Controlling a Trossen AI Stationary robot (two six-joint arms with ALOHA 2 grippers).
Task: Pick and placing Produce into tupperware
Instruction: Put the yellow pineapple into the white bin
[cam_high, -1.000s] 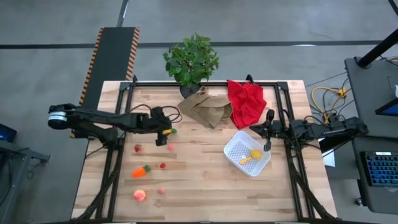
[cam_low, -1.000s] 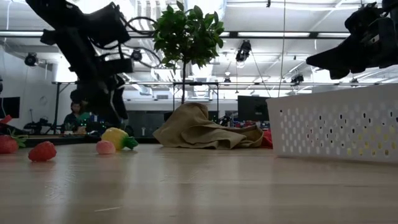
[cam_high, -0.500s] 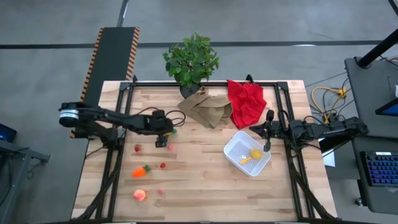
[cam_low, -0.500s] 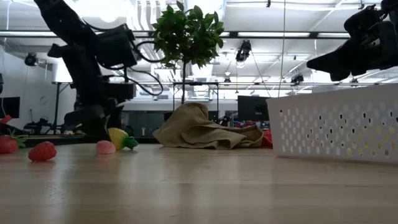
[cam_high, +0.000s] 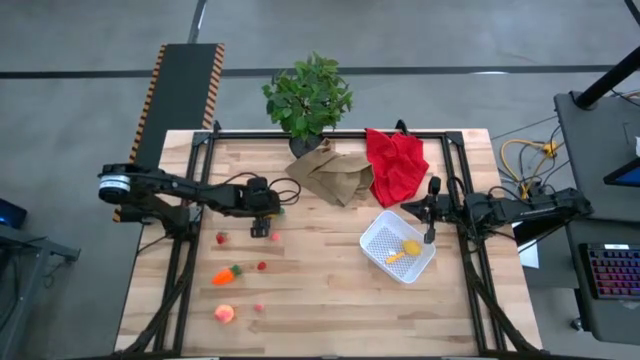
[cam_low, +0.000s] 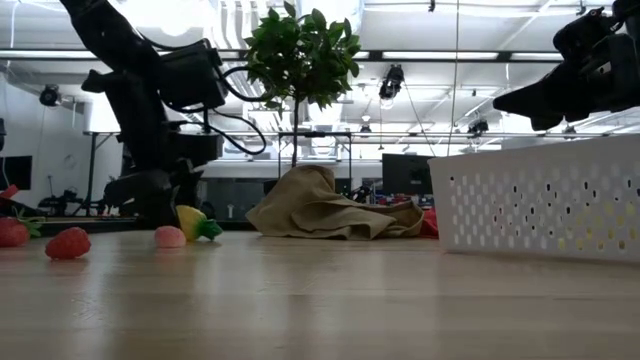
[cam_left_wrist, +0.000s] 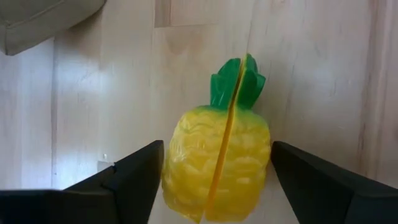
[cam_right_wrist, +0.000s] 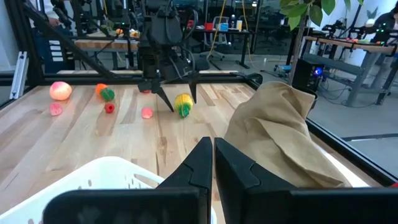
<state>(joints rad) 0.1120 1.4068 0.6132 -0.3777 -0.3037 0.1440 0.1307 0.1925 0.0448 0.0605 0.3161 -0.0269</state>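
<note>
Left gripper (cam_left_wrist: 214, 180) has dropped to counter (cam_high: 320, 290), fingers apart astride yellow produce (cam_left_wrist: 217, 165), 9 o'clock of tupperware (cam_high: 396, 246); grasp likely next. Right gripper (cam_right_wrist: 213, 163) together, waiting over tupperware.

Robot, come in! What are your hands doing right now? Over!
Left gripper open, fingers either side of the yellow toy pineapple on the table. Right gripper shut, waiting above the white tupperware. Nothing in the way.
</note>
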